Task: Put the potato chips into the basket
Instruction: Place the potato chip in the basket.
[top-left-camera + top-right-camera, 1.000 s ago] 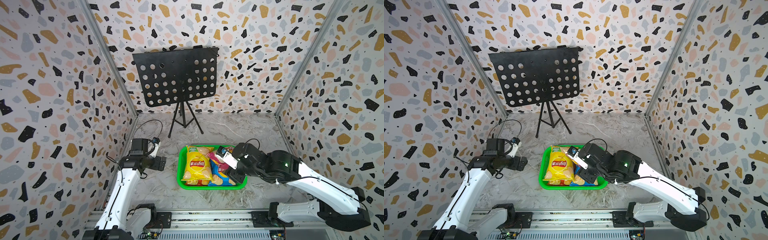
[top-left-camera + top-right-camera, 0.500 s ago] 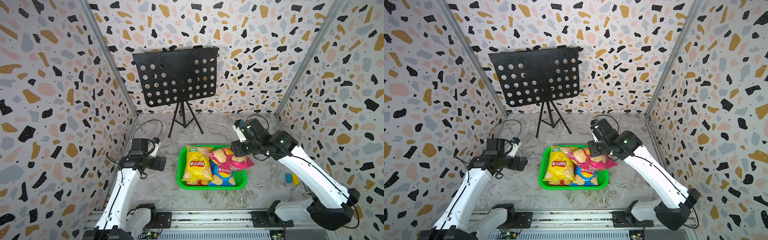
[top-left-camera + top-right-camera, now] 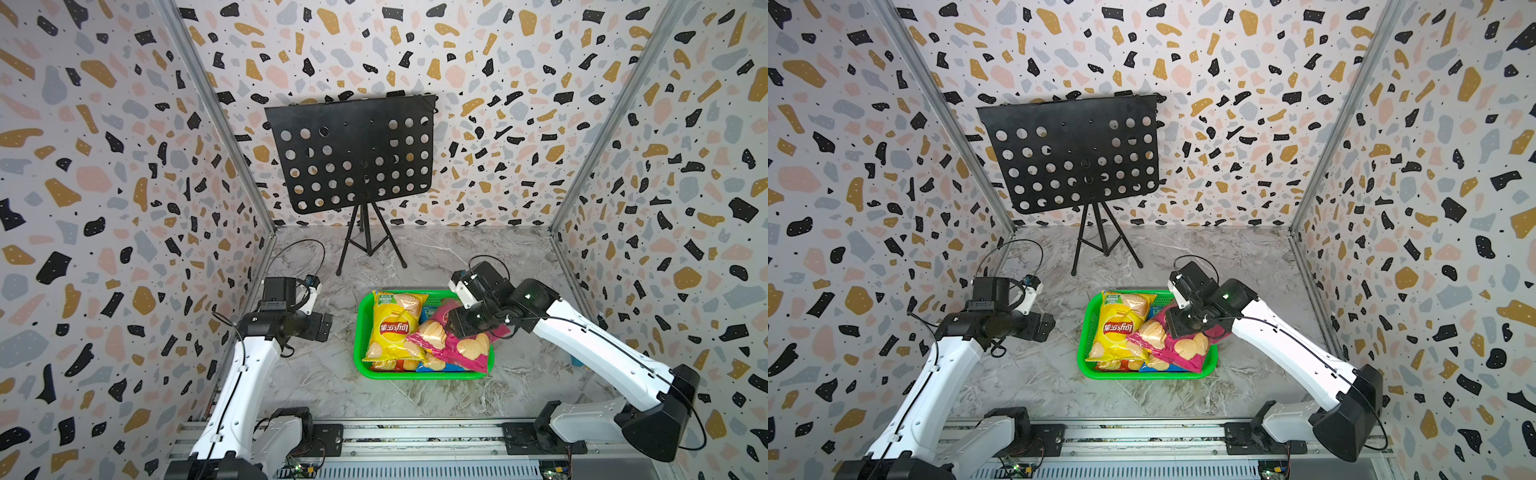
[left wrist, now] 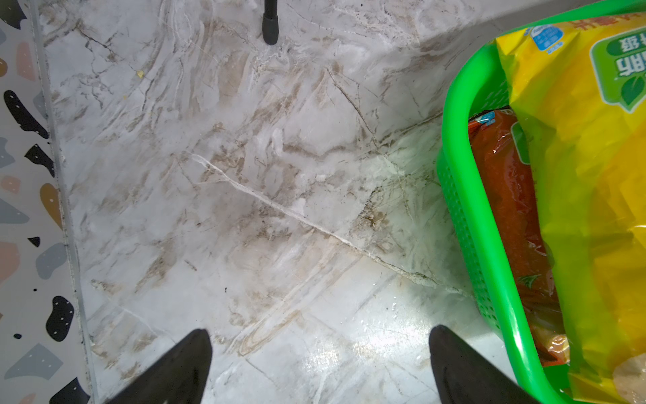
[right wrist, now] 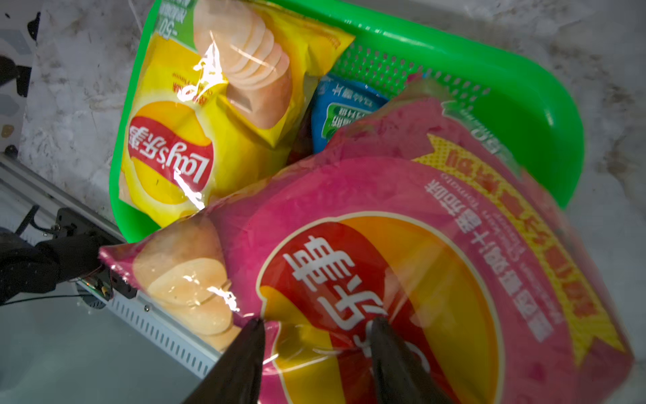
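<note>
My right hand is pinching the glossy pink chip bag, with a fold bunched between its fingers. That bag lies tilted across the bright green perforated plastic basket, over the blue chip bag and beside the puffy yellow chip bag. The orange-red chip bag sits underneath the yellow one. My left hand hangs wide open over the marble-patterned table, just beside the basket.

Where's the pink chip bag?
In a top view, the pink bag is held by the right gripper over the green basket, right of the yellow bag.
</note>
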Robot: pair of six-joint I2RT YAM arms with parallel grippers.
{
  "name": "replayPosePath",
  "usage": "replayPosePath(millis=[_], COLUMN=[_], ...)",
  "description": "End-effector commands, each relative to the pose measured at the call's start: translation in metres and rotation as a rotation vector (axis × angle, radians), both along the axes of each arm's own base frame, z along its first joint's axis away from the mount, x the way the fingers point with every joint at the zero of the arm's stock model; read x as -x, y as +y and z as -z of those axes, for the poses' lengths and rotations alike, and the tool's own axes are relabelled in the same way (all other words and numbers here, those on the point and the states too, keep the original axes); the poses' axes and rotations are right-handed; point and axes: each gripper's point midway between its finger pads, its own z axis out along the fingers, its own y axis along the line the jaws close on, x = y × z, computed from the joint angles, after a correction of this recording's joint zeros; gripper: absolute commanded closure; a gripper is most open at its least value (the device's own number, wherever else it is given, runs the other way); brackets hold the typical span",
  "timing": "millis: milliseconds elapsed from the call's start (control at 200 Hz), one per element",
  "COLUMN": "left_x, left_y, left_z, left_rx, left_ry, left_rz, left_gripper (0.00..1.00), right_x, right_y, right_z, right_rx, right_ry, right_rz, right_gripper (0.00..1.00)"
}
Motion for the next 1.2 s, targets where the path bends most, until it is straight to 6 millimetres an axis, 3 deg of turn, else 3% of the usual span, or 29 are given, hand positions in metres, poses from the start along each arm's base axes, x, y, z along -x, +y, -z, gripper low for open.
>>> replayPosePath(millis=[0,120,295,411,576,896,1192], left_x=[0.001,0.001,0.002,0.002,0.002,0.002,0.003], left_y=[-0.001,-0.001,-0.001,-0.001,-0.002,-0.001,-0.001], left_z=[0.0,0.0,-0.001,0.0,-0.001,-0.002,-0.001], left_rx=[0.012,0.011,0.012,0.012,0.011,0.008,0.008], left_ry=[-0.007,-0.009,-0.01,-0.008,-0.012,-0.018,-0.016], left_rz=[0.002,0.0,0.001,0.002,0.003,0.002,0.004], left_gripper=[0.0,0.0,0.0,0.0,0.0,0.0,0.0], right_x=[0.025,0.03,0.013,0.0,-0.014,-0.023,-0.022], right_y=[-0.014,-0.022,-0.039,-0.059,-0.081,-0.072,-0.08], right_z=[0.015,0.009,-0.037,-0.051,-0.034,-0.003,0.019], right_rx=[0.05,0.038,0.075,0.156,0.206,0.237,0.253], right_ry=[0.045,0.015,-0.125,-0.173,-0.139,-0.076,-0.06], right_rz=[-0.009,-0.005,0.049,0.138,0.273,0.289,0.342], right_gripper=[0.47,0.44,0.36,0.35,0.37,0.44,0.44])
